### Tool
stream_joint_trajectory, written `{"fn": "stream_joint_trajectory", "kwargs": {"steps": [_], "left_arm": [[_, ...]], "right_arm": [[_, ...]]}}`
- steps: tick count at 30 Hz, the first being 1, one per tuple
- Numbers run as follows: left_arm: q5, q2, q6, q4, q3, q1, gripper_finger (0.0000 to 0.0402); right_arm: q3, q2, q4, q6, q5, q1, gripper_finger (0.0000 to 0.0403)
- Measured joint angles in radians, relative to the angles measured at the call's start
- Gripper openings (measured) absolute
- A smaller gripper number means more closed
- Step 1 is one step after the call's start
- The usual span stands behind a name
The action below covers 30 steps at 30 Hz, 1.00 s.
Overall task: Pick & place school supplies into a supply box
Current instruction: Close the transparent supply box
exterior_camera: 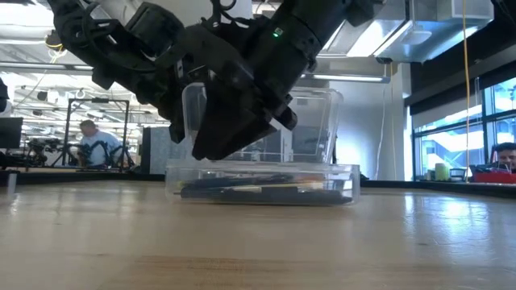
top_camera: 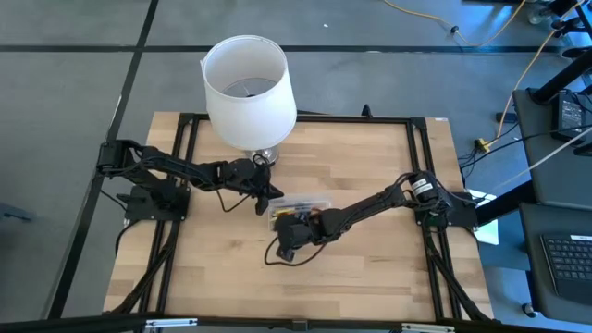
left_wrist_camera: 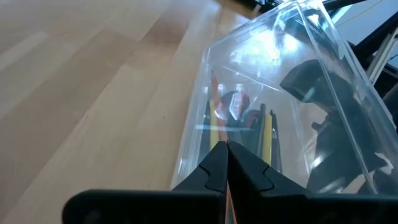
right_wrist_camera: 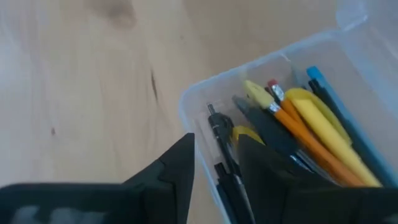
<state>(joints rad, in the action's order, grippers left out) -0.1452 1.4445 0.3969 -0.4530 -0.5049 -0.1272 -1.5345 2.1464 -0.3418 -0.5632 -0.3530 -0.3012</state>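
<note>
The supply box (top_camera: 301, 205) sits near the middle of the table (top_camera: 370, 268), a shallow clear tray with its lid standing up behind it in the low view; inside lie the school supplies (right_wrist_camera: 292, 124), packed side by side: an orange pencil (right_wrist_camera: 305, 140), a yellow marker (right_wrist_camera: 317, 118), a blue pen (right_wrist_camera: 336, 102), dark pens along the near wall, and the red handles of the scissors (left_wrist_camera: 239, 102) seen through the clear wall from my left wrist.

My right gripper (right_wrist_camera: 214, 165) hangs over one end of the box, tilted down; its fingers (right_wrist_camera: 177, 165) stand apart, one outside the box wall over bare wood, the other over the pens, and a black pen (right_wrist_camera: 224, 146) lies in the gap between them; whether they touch it I cannot tell; my right arm reaches in low across the table from its base at the right edge.

My left gripper (left_wrist_camera: 227, 171) is pressed together, tips meeting, holding nothing; it points at the box's short wall from just beside it; my left arm stretches in from its base at the left edge.

Both arms crowd the box from either side, so the room right above it is tight; the front stretch of the table lies open wood; behind my left arm stands a big white cylinder (top_camera: 248, 88), close to the box's far side.
</note>
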Motion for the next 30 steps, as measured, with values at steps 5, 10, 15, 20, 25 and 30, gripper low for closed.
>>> {"fn": "stream_joint_trajectory", "kwargs": {"steps": [5, 10, 15, 20, 25, 30], "left_arm": [[-0.001, 0.0, 0.0, 0.0, 0.0, 0.0, 0.0003], [-0.005, 0.0, 0.0, 0.0, 0.0, 0.0, 0.0001], [-0.006, 0.0, 0.0, 0.0, 0.0, 0.0, 0.0003], [-0.006, 0.0, 0.0, 0.0, 0.0, 0.0, 0.0001], [-0.007, 0.0, 0.0, 0.001, 0.0, 0.0, 0.0003], [-0.053, 0.0, -0.008, 0.004, 0.0, 0.0, 0.0001]], "right_arm": [[0.0, 0.0, 0.052, -0.035, 0.003, -0.003, 0.0126], [0.0, 0.0, 0.087, -0.045, 0.093, -0.005, 0.0126], [0.0, 0.0, 0.092, -0.101, 0.117, -0.005, 0.0126], [0.0, 0.0, 0.087, -0.202, 0.061, -0.007, 0.0126], [0.001, -0.005, 0.078, -0.273, 0.09, -0.044, 0.0126], [0.002, -0.073, 0.033, -0.27, 0.151, -0.112, 0.0126]]}}
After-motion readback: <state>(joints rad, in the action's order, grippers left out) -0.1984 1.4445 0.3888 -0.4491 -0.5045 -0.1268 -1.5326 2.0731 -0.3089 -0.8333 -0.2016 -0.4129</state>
